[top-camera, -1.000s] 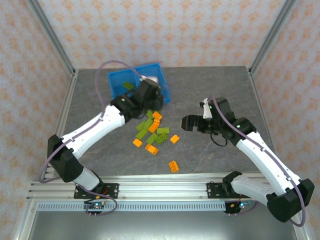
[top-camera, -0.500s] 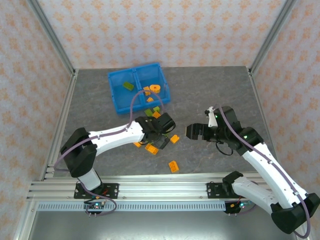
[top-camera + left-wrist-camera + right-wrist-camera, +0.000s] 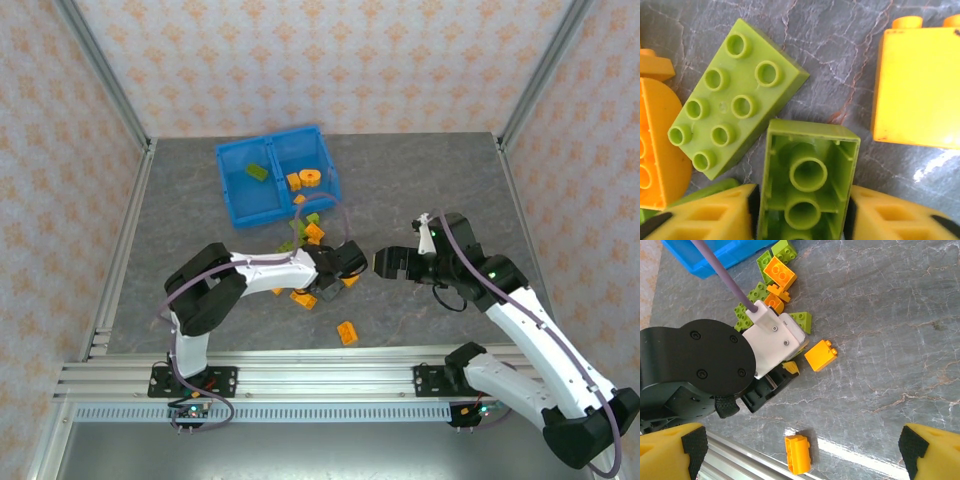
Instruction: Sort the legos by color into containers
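Closer, green brick (image 3: 807, 190), hollow-side-up, between left jaws.

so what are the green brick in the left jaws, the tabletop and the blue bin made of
The green brick: moulded plastic, semi-gloss; its hollow underside shows thin walls and round tubes. The tabletop: looks like grey veined stone, possibly printed laminate; smooth, with a glare streak in the right wrist view. The blue bin: likely plastic, uniform bright colour, thin low walls.
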Robot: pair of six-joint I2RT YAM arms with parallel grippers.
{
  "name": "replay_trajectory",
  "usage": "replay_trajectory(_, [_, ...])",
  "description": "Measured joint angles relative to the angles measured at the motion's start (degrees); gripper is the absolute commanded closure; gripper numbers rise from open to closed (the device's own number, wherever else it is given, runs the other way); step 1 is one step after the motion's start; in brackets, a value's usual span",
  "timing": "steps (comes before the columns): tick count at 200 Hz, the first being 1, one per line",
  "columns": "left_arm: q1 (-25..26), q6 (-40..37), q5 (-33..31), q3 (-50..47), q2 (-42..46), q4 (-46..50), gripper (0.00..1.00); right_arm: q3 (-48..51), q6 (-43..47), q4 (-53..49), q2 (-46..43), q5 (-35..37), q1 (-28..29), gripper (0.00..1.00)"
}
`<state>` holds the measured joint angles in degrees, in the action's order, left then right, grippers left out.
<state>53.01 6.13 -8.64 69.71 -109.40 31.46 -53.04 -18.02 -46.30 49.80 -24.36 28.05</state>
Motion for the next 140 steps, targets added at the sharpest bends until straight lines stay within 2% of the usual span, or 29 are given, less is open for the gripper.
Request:
replay_trajectory(45, [0.09, 0.04, -0.81, -1.57, 1.27, -1.99, 0.67, 0.00, -0.42, 0.02, -0.02, 0.59, 0.00, 0.01])
replay_trajectory(85, [-1.60, 1.79, 0.04, -5.38, 10.14, -3.10, 0.68, 0.00, -0.63, 0.04, -0.02, 0.37, 0.00, 0.01])
replay_trajectory(111, [-6.36, 3.69, 0.94, -5.49, 18.60, -4.26, 0.67, 0.00, -0.83, 0.24, -0.02, -0.55, 0.00, 0.00])
replay_trajectory(140, [-16.57, 7.17, 0.98, -5.01, 25.27, -4.74, 0.67, 0.02, -1.16, 1.42, -0.02, -1.22, 0.00, 0.01])
